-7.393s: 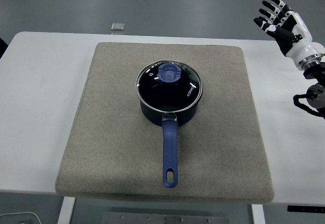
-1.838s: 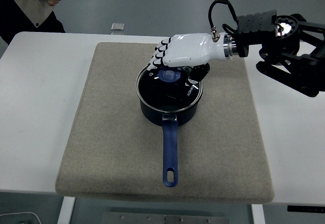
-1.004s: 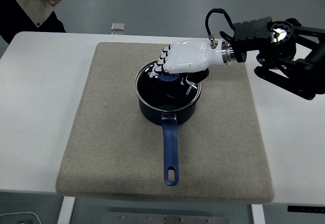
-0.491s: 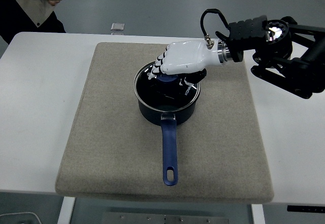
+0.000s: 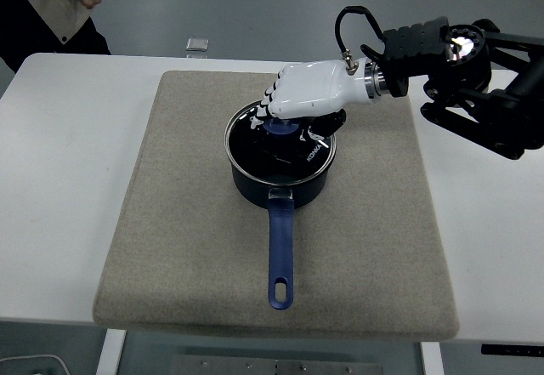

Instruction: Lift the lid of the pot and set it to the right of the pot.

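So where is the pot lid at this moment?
In the head view the pot lid sits on the dark blue pot, near the middle of the grey mat. The right robot hand is over its blue knob.

Robot's right hand (image 5: 306, 94): glossy white shell, black-jointed fingers (image 5: 270, 103), a looping black cable at the metal wrist, black arm (image 5: 476, 77) behind

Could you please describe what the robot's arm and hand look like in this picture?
Only the right arm shows: black, angular links, with a round joint that catches a bright glint and a ridged black block at the wrist. A black cable loops above the silver wrist ring. The right hand has a glossy white shell and white finger segments with black joints.
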### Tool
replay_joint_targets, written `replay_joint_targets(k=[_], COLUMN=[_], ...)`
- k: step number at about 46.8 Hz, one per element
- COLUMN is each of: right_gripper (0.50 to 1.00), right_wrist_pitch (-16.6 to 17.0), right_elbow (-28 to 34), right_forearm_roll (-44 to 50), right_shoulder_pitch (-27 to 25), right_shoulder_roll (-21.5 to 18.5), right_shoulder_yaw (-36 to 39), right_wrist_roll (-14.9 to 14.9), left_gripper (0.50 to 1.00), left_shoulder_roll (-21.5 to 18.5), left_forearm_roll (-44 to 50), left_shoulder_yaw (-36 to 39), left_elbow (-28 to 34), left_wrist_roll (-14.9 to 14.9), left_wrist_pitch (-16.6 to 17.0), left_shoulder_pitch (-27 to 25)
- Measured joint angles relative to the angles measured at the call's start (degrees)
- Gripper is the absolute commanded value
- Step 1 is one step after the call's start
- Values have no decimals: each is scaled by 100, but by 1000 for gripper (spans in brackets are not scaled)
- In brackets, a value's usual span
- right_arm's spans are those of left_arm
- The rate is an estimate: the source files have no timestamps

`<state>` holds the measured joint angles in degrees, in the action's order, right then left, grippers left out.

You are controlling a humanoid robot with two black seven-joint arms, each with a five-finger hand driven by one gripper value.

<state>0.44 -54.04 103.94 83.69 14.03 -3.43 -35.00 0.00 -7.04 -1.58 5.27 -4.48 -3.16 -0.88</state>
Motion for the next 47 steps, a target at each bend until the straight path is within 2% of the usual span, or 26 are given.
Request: replay_joint_targets(k=[26, 47], right_gripper=[500, 500], right_wrist_pitch=[88, 86], right_elbow=[13, 961], right_forearm_roll=[-34, -83], right_shoulder_pitch=[193, 281], right_shoulder_roll=[6, 53], right_shoulder_yaw=[28, 37], right_wrist_roll=[1, 1], left_gripper=[1000, 1000], left_shoulder_roll=[0, 0], left_forearm_roll=[0, 0], left_shoulder_yaw=[0, 0], left_elbow=[0, 0], left_wrist_roll=[0, 0], left_wrist_pitch=[0, 0], left_shoulder_pitch=[-1, 0])
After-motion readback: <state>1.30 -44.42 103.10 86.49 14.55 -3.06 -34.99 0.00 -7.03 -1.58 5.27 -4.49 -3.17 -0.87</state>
